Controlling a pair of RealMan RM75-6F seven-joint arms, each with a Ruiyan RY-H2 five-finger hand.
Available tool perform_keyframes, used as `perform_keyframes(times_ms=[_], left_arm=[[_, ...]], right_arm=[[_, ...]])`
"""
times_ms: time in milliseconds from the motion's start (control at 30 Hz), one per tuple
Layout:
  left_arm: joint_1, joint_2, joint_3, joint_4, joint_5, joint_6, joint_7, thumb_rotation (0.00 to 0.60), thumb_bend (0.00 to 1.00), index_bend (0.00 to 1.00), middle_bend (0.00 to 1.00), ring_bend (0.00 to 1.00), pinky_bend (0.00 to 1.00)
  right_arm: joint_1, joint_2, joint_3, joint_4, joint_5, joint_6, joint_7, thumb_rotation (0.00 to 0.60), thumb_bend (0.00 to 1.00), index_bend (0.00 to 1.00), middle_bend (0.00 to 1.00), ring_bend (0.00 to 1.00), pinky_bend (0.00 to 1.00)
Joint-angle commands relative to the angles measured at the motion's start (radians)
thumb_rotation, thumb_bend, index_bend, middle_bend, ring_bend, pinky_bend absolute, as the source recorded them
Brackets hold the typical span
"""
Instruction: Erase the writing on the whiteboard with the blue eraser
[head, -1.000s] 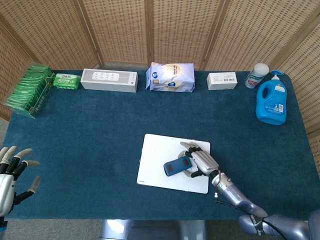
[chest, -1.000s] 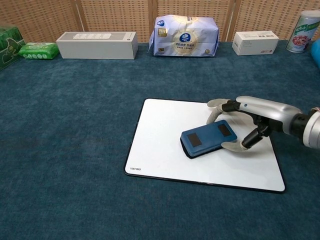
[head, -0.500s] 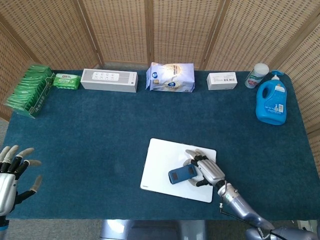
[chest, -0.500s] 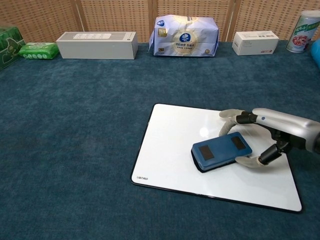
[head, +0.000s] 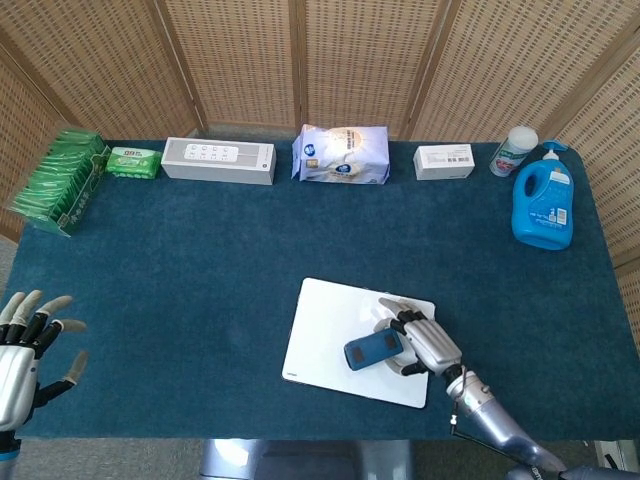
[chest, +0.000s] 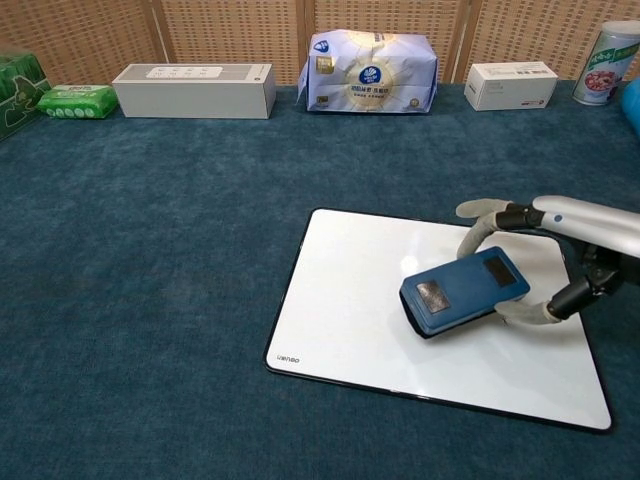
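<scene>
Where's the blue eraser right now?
In the head view, the blue eraser is just above the whiteboard, right of centre, held by the right hand.

Blue eraser (chest: 463, 293), white whiteboard (chest: 350, 300), teal tablecloth (chest: 150, 250)

A table (head: 200, 260) under blue cloth carries a whiteboard (head: 330, 335) at about five o'clock, lying flat and a little skewed. Along the far edge, from ten to two o'clock, stand a green pack (head: 133, 162), a long white box (head: 218, 160), a white bag (head: 341, 155), a small carton (head: 444, 161) and a canister (head: 513, 151). A rack of green packets (head: 60, 180) sits at nine o'clock, a blue jug (head: 543, 205) (pump top) at two.
</scene>
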Motion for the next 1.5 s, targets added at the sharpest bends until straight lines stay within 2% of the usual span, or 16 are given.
perform_keyframes(times_ms=[33,400,567,1000,1500], left_arm=[[-0.001,-0.001,0.0,-0.001,-0.001,-0.002,0.002,0.6,0.42,0.4,0.23,0.09,0.0],[-0.012,-0.018,-0.001,-0.004,0.006,-0.016,0.021,0.6,0.42,0.4,0.23,0.09,0.0],[-0.011,-0.018,-0.001,-0.005,0.004,-0.015,0.022,0.6,0.42,0.4,0.23,0.09,0.0],[-0.011,-0.01,-0.002,-0.006,-0.002,-0.014,0.022,0.6,0.42,0.4,0.23,0.09,0.0],[0.001,-0.001,0.003,-0.014,0.008,0.006,0.026,0.6,0.42,0.4,0.23,0.09,0.0]], right_arm=[[0.005,0.026,0.013,-0.019,-0.003,0.004,-0.007,0.6,0.32,0.61,0.07,0.0,0.0],[0.023,0.104,0.055,-0.061,0.028,-0.009,-0.012,0.6,0.32,0.61,0.07,0.0,0.0],[0.019,0.095,0.048,-0.045,0.036,-0.017,-0.006,0.6,0.32,0.61,0.07,0.0,0.0],[-0.036,0.056,-0.028,0.025,0.034,-0.027,0.014,0.6,0.32,0.61,0.07,0.0,0.0],[-0.005,0.009,0.005,0.075,0.021,-0.065,0.054,0.6,0.32,0.61,0.07,0.0,0.0]])
